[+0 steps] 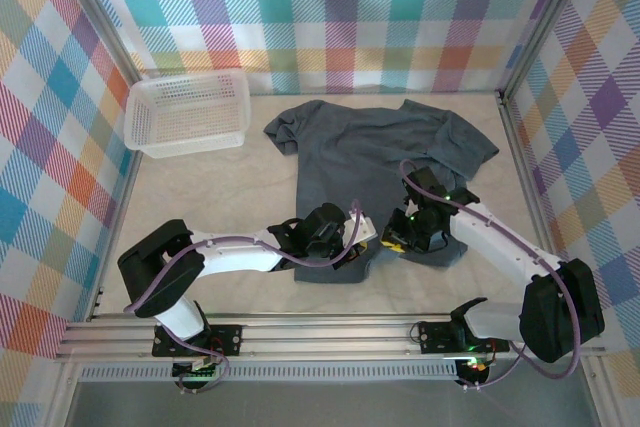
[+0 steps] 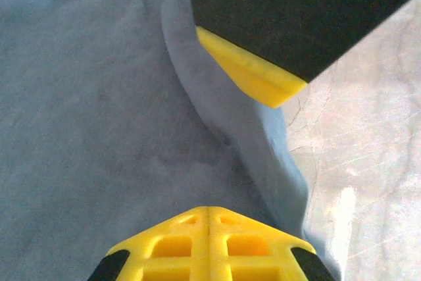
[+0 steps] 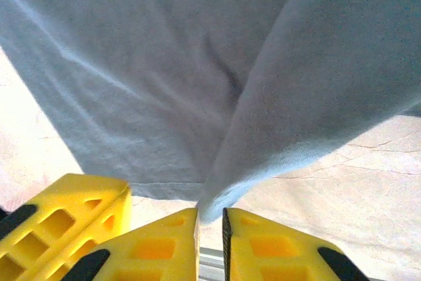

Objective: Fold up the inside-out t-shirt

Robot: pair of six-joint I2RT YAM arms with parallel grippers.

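Both grippers at the near hem of the inside-out t-shirt, which lay spread on the table right of centre. Its long axis ran from the collar toward the far edge to the hem toward the near edge. A white basket stood well apart at the far left corner. The left gripper was clenched with its tips above the cloth just inside the hem. Whether a fold was caught between them could not be told. The right gripper, just beside it, was open by a narrow gap at a raised peak of the hem. Most of the garment lay beyond both tools, so a hem-to-collar fold would probably run toward the far edge. Neither arm was clearly nearer.
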